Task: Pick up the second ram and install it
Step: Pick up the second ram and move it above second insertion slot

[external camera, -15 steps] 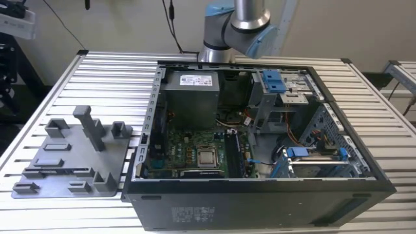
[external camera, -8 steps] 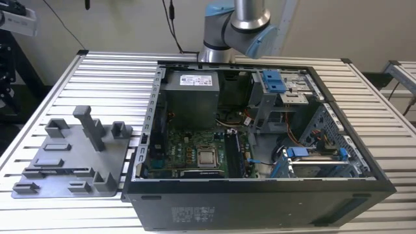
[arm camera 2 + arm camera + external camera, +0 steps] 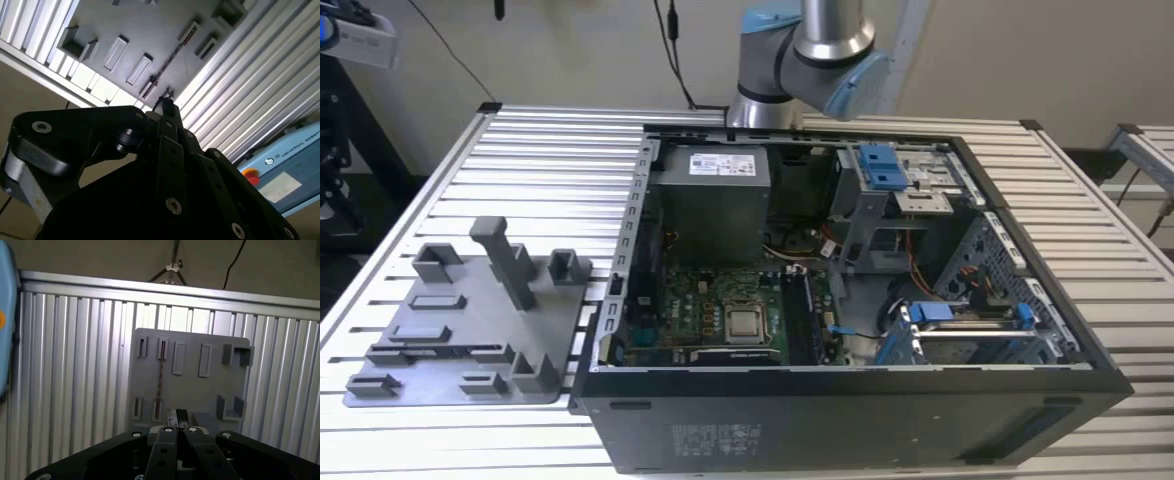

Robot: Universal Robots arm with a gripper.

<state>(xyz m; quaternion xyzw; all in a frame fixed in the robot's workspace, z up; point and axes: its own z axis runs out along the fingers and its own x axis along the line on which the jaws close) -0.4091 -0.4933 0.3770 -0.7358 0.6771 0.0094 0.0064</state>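
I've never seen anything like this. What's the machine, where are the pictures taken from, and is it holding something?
It is a robot arm fixed at a ribbed metal table. One camera looks on from outside: an open computer case beside a grey holder tray. The other two ride on the arm's wrist and look past its black pincer at that tray. The memory stick seems to be the thin dark strip on edge in the tray. Whether the pincer holds anything, I cannot tell.
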